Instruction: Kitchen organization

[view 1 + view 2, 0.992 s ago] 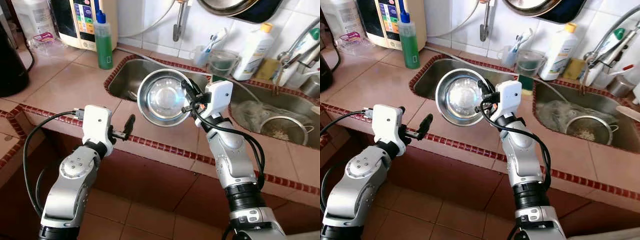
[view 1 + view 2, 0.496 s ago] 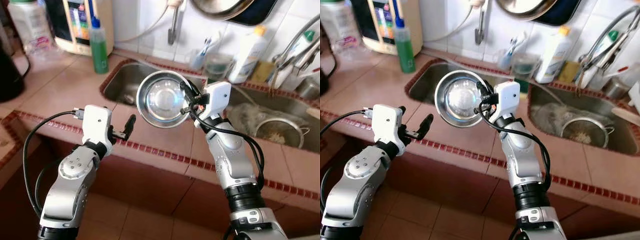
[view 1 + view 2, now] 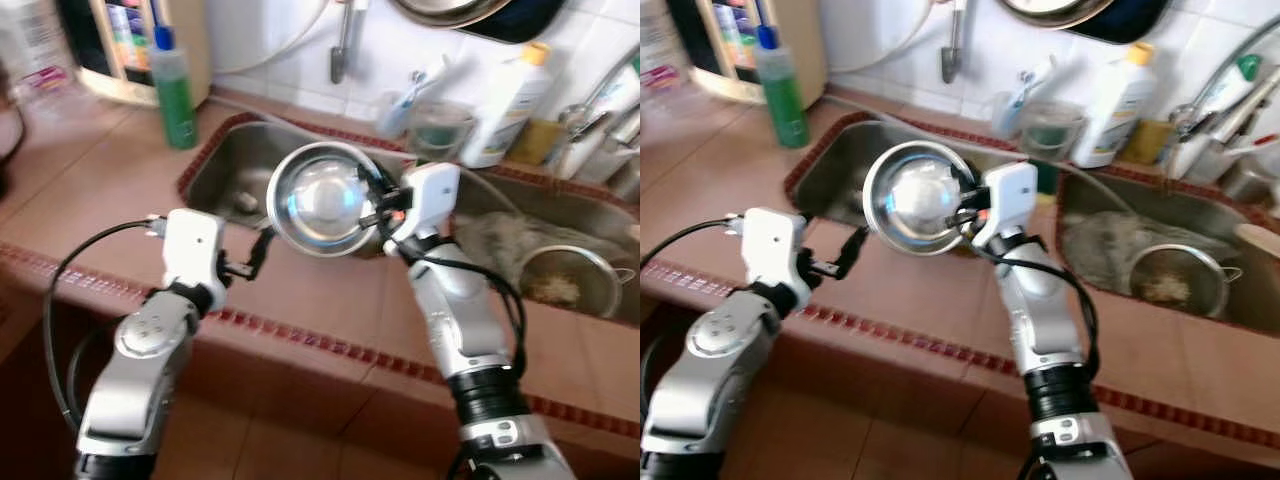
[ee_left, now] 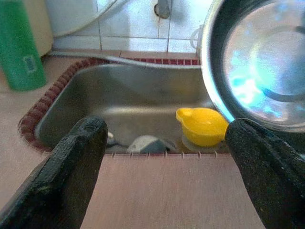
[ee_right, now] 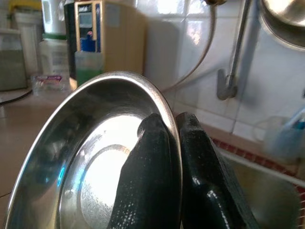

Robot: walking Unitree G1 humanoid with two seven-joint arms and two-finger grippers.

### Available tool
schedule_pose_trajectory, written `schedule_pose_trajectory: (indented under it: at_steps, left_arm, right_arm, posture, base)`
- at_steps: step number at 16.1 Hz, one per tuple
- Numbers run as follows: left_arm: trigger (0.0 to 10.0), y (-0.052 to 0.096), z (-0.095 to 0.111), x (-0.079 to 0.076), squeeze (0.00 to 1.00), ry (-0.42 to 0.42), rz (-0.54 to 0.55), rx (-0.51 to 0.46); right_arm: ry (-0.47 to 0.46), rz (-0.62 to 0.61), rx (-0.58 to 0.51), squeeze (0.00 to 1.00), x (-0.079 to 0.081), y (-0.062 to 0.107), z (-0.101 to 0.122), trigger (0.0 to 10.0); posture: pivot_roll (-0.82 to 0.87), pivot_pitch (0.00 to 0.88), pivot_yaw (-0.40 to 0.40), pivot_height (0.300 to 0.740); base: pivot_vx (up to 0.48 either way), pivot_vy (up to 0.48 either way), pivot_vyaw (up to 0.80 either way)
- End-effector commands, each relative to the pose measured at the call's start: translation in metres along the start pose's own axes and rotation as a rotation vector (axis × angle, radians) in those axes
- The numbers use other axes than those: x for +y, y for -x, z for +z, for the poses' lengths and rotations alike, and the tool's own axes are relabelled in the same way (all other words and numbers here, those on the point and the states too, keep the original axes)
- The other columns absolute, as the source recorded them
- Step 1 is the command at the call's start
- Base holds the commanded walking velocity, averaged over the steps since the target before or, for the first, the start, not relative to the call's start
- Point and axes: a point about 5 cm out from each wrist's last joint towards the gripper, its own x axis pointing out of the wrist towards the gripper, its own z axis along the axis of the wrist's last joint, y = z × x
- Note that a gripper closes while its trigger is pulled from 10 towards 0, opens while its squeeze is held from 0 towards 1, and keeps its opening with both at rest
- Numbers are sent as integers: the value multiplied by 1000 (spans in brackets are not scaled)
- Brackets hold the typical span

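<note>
A shiny steel bowl [image 3: 320, 197] hangs in the air over the near edge of the left sink basin [image 3: 235, 170], tilted with its hollow toward me. My right gripper [image 3: 368, 202] is shut on the bowl's rim; in the right wrist view the two black fingers [image 5: 157, 162] pinch the rim [image 5: 169, 112] from both sides. My left gripper [image 3: 262, 250] stands open over the tiled counter in front of that basin, with nothing between its fingers [image 4: 71, 167]. Inside the basin lies a yellow lid-like piece [image 4: 202, 125] beside a grey object [image 4: 145, 143].
A green bottle [image 3: 173, 80] stands at the basin's far left corner. The right basin holds a clear plastic bag and a metal strainer [image 3: 565, 282]. A white bottle [image 3: 508, 95], a cup with toothbrushes [image 3: 400, 108] and a faucet line the back wall. The counter's front edge [image 3: 330, 345] runs below both arms.
The camera has moved forward and to the right, so the whole scene shifted. The right gripper still holds the bowl in the same pose, and the left gripper stays open.
</note>
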Motion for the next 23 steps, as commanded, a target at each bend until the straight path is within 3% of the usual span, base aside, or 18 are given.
schedule_pose_trajectory:
  at_steps: [1, 10, 14, 23]
  left_arm:
    - [10000, -1, 4, -8, 0, 1, -36, -20]
    - [10000, -1, 4, -10, 0, -2, -43, -20]
    - [10000, 0, 6, -17, 0, -38, -73, -31]
    - [10000, 19, 5, -51, 0, -101, -330, 20]
  right_arm:
    - [15, -30, -21, 0, -9, 4, 6, 10000]
    - [23, -26, -14, 0, -9, 6, 5, 10000]
    - [26, -32, -2, 0, -11, 7, 3, 10000]
    - [146, -144, 123, 0, -57, 8, -5, 10000]
  posture:
    - [45, 40, -87, 740]
    - [40, 40, -89, 740]
    - [38, 48, -89, 740]
    - [-15, 155, -32, 740]
  base:
    - [334, 0, 0]
    - [328, 0, 0]
    - [0, 0, 0]
    - [0, 0, 0]
